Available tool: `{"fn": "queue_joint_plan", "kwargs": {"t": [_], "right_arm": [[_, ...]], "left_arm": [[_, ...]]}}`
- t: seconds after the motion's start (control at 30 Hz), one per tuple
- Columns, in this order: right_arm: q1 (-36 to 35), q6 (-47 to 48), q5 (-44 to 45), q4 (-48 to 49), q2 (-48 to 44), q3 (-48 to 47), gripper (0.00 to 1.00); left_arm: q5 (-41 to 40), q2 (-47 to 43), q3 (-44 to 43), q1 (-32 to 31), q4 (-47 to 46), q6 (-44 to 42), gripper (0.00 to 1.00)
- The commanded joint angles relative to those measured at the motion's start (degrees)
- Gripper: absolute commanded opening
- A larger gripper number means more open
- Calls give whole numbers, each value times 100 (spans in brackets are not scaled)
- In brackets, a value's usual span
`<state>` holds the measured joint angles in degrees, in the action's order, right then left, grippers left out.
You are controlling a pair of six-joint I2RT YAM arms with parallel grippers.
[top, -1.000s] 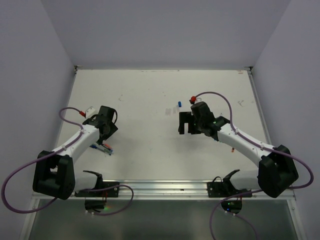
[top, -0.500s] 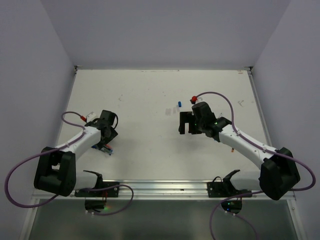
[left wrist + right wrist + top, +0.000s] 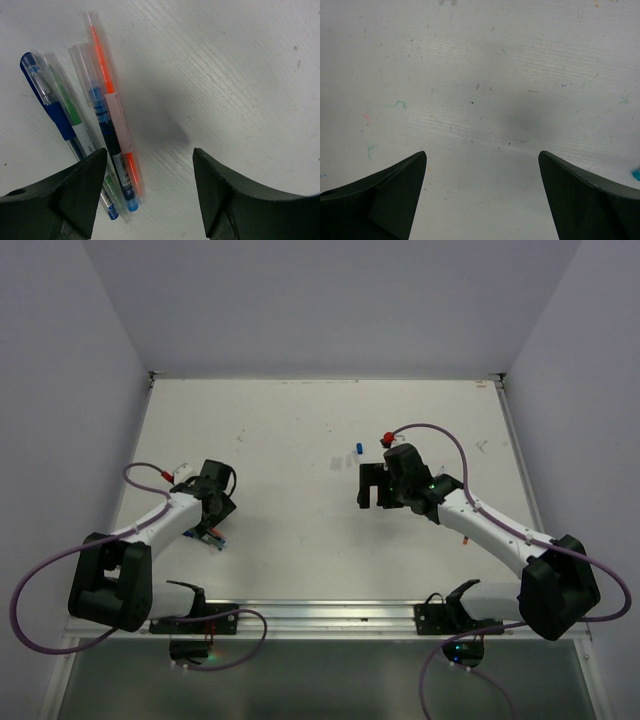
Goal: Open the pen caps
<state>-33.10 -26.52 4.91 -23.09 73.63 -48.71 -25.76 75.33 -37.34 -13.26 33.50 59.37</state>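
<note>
Caps (image 3: 83, 62) point up-frame — pens (image 3: 120, 127) lie parallel.

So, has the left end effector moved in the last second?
Yes, slightly. The left end effector has drawn back toward the near table edge, lowering over the pens, which have stayed put.
</note>
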Motion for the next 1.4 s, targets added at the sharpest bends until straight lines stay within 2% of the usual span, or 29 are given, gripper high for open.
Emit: {"fn": "queue_joint_plan", "kwargs": {"t": [0.0,0.93,1.07,1.1,1.3,1.37], "right_arm": [[-21,60,19,103,-68,19,99],[-21,156,116,156,222,28,98],[-21,148,116,147,249,28,98],[-21,147,116,147,240,37,99],[-21,147,203,77,161,46,99],[-21,156,195,103,91,81,98]], "left_arm": [[-201,17,-124,34,-177,48,72],[-324,500,-291,34,-361,48,72],[-325,500,-203,34,-502,22,69],[-333,526,-203,34,-537,4,67],[-122,825,-212,34,-836,-102,36],[-114,869,-195,34,-932,-119,19]]}}
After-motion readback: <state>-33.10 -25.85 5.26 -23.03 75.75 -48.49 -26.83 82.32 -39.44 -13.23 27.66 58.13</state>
